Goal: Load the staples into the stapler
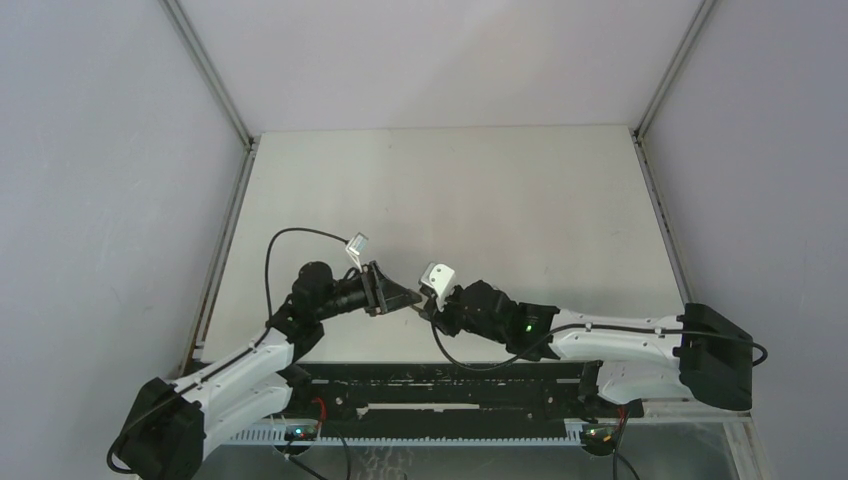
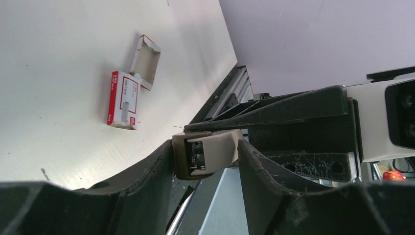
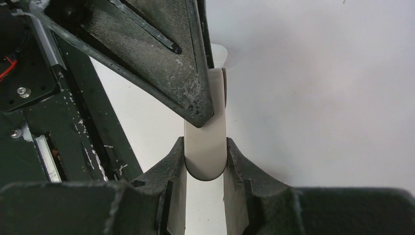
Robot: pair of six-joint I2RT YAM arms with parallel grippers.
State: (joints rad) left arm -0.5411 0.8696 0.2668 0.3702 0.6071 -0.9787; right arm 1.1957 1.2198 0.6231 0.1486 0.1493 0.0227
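The right gripper [image 3: 205, 143] is pinching the stapler [image 3: 205, 164] by its rounded white end. Both fingers [image 3: 171, 161] are pressing flat on its sides, narrowly spread. The left gripper [image 2: 205, 147] is closing on the other end. Its fingers [image 2: 156, 169] are lying against each side of the stapler [image 2: 215, 147], about half spread, with the dark metal inner part facing the camera.

In the top view the stapler is hanging in the air between the two, the left gripper [image 1: 405, 297] at its 9 o'clock and the right gripper [image 1: 432, 300] at its 3 o'clock, over the near middle of the table [image 1: 500, 180].

In the left wrist view a red-and-white box [image 2: 122, 100] is lying flat on the table at the stapler's 10 o'clock. Its tan tray [image 2: 147, 61] is sitting at the box's 1 o'clock, touching it.
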